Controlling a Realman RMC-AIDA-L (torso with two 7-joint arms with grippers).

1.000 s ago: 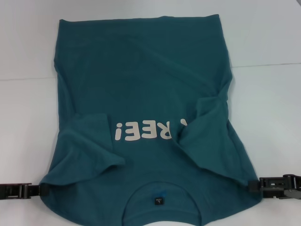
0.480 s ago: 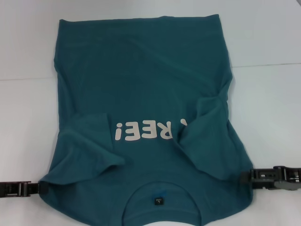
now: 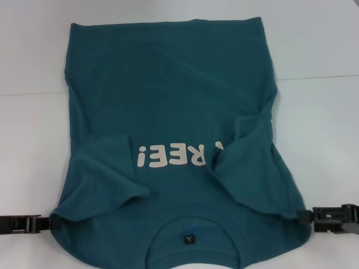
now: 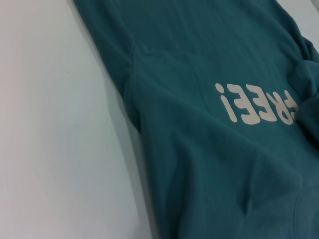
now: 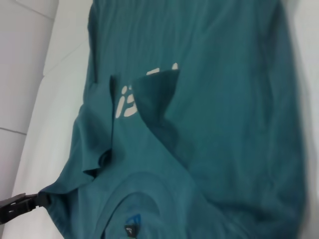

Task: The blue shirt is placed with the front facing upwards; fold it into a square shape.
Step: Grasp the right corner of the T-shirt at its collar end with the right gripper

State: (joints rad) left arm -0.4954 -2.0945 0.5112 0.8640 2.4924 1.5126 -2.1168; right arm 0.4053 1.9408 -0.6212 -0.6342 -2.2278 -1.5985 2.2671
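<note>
A: Where is the left claw (image 3: 47,223)?
B: Low at the near left shoulder of the blue shirt (image 3: 174,112), its tip touching the cloth edge. It pinches the fabric.
A: And the right claw (image 3: 305,217)?
B: At the near right shoulder, tip against the hem there. Its opening cannot be told.
A: How does the shirt lie?
B: Flat on the white surface (image 3: 320,117), front up, collar toward the robot with the small dark tag (image 3: 189,239) showing. Both sleeves are folded inward over the chest; the right one covers the start of the off-white print (image 3: 171,155).
</note>
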